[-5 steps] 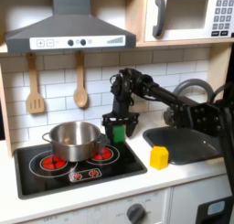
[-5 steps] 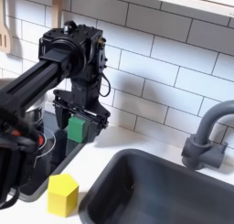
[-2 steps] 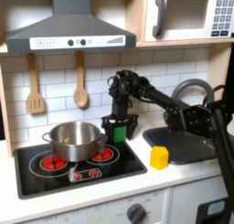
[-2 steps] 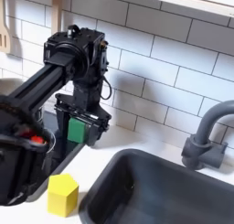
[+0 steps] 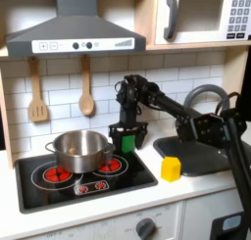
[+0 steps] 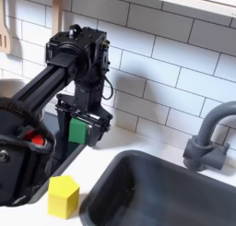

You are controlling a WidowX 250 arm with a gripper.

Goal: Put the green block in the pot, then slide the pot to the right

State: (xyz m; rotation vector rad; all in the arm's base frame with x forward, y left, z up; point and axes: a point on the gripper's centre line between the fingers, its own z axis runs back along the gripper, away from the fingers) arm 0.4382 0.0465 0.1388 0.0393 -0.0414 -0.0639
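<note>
The small green block [image 5: 125,142] [image 6: 78,131] sits between the fingers of my gripper [image 5: 125,141] [image 6: 79,132], which is shut on it. Block and gripper are low over the back right corner of the stove top [image 5: 137,171], close to the tiled wall. The silver pot [image 5: 78,149] stands between the stove's left and right burners in the first exterior view, a short way to the left of the gripper. In the second exterior view the arm covers the pot.
A yellow block [image 5: 172,168] [image 6: 63,195] lies on the white counter between the stove and the dark sink basin [image 5: 201,154] [image 6: 157,188]. A grey faucet [image 6: 205,137] rises behind the sink. Two wooden utensils [image 5: 86,92] hang on the wall.
The gripper has shifted slightly lower around the green block and closer to the stove's back corner. The pot and the yellow block have not moved.
</note>
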